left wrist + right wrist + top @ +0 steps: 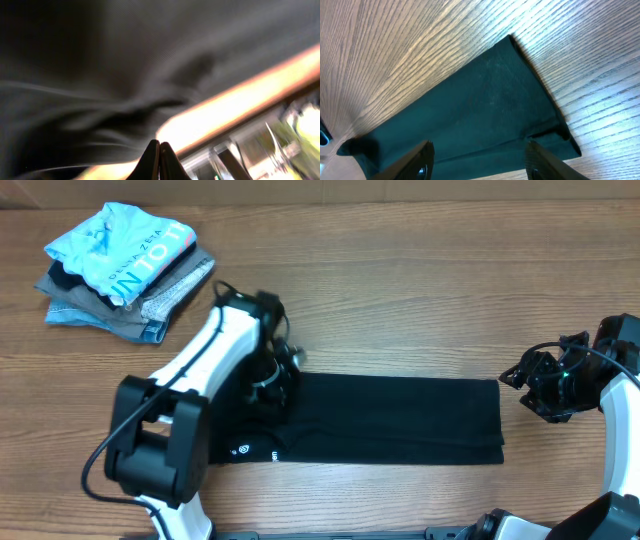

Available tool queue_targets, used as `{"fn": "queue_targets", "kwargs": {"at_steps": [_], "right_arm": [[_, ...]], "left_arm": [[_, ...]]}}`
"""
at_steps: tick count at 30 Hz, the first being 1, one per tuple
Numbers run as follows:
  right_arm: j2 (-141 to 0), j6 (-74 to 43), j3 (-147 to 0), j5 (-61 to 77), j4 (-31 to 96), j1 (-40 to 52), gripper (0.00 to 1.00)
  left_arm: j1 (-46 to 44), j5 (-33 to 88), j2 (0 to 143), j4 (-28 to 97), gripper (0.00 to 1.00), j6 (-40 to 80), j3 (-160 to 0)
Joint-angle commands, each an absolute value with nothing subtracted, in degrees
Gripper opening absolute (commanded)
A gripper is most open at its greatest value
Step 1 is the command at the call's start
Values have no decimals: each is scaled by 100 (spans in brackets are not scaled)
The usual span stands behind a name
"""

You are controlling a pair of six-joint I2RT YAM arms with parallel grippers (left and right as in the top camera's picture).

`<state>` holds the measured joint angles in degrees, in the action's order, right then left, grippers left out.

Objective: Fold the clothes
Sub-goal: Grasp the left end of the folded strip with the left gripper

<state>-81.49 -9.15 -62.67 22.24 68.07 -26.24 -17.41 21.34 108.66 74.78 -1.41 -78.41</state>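
So the black T-shirt is already down to a long strip lying flat on the table, with its long axis running left-right across the middle of the overhead frame. The left gripper is moving above the strip's left part, near the upper edge. In the left wrist view its fingertips are pressed together with no cloth between them, so I'd say it's empty (that view's blurry, so not 100% on it). The right gripper is off the opposite end at the right of the frame, near the shirt's short edge but not touching it, jaws spread apart with nothing in them. My guess is the next fold goes end over end along that long axis. The left arm is the one placed for it, since the rest of the strip stretches away to the right from under it.
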Motion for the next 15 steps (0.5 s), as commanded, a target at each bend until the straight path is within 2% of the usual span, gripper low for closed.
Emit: {"fn": "queue_targets", "kwargs": {"at_steps": [1, 8, 11, 15], "right_arm": [[-8079, -893, -6394, 2261, 6775, -2633, 62], [-8079, -893, -6394, 2263, 6779, -2633, 61], [-8079, -893, -6394, 2263, 6764, -2633, 61], [-8079, -895, -6394, 2263, 6735, -2633, 62]], "left_arm": [[-1625, 1092, 10617, 7384, 4, 139, -7905], [-1734, 1406, 10648, 6600, 4, 495, -6746], [-1806, 2187, 10648, 6921, 4, 412, -6617], [-1839, 2073, 10621, 7653, 4, 237, -6667]]}}
